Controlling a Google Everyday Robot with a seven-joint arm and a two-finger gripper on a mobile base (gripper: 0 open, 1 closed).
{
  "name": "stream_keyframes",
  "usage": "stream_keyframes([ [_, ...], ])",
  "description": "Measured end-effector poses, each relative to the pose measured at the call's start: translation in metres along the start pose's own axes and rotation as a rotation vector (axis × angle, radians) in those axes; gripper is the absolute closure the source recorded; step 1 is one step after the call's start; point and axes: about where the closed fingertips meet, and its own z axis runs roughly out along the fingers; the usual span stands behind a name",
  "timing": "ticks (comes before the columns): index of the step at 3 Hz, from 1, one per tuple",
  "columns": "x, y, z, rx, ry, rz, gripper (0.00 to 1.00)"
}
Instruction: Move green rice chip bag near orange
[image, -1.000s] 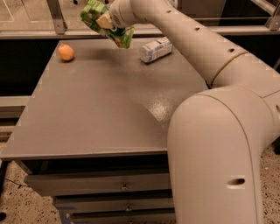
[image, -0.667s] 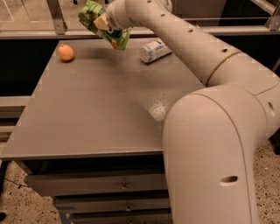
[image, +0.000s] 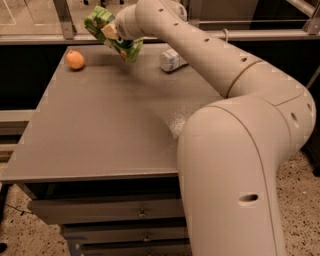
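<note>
The green rice chip bag is held in the air above the far part of the table, tilted, with its lower end pointing right and down. My gripper is shut on the bag near its middle, at the end of the white arm that reaches in from the right. The orange rests on the table at the far left corner, to the left of and below the bag, a short gap away.
A white plastic bottle lies on its side at the far side of the grey table, to the right of the bag. My arm's large white body fills the right foreground. Drawers sit under the table's front edge.
The bag and gripper have moved a little to the left, toward the orange. The orange and the bottle have not moved.
</note>
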Motion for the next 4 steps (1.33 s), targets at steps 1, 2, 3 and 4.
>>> stream_keyframes([
  [1, 0.01, 0.003, 0.01, 0.004, 0.008, 0.026, 1.0],
  [2, 0.021, 0.007, 0.021, 0.002, 0.017, 0.058, 1.0],
  [3, 0.029, 0.009, 0.027, 0.002, 0.028, 0.081, 0.92],
  [4, 0.038, 0.008, 0.031, 0.012, 0.045, 0.107, 0.69],
])
